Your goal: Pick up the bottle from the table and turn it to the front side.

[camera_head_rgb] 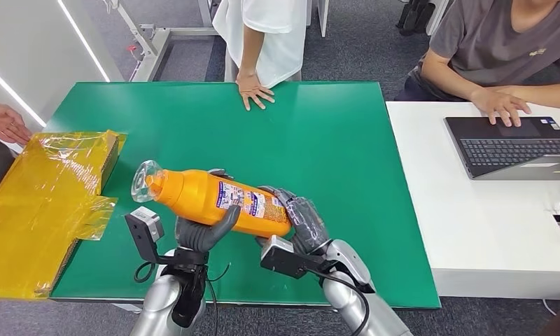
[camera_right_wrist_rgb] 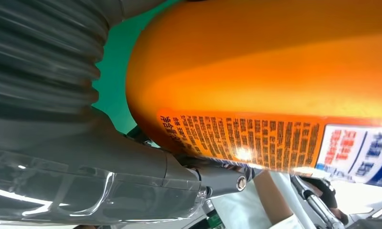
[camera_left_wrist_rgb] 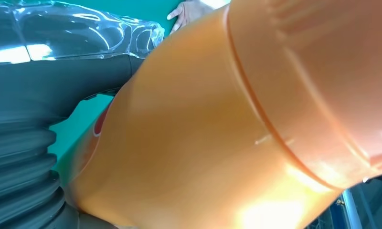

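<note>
Grey fingers of the left hand wrap the orange bottle near its middle while the right hand clasps its base, holding it on its side above the green table, clear cap toward yellow wrapping; a person's hand rests on the far edge.

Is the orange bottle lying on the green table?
No, the bottle is lifted off the table, held sideways between the left hand and the right hand.
</note>
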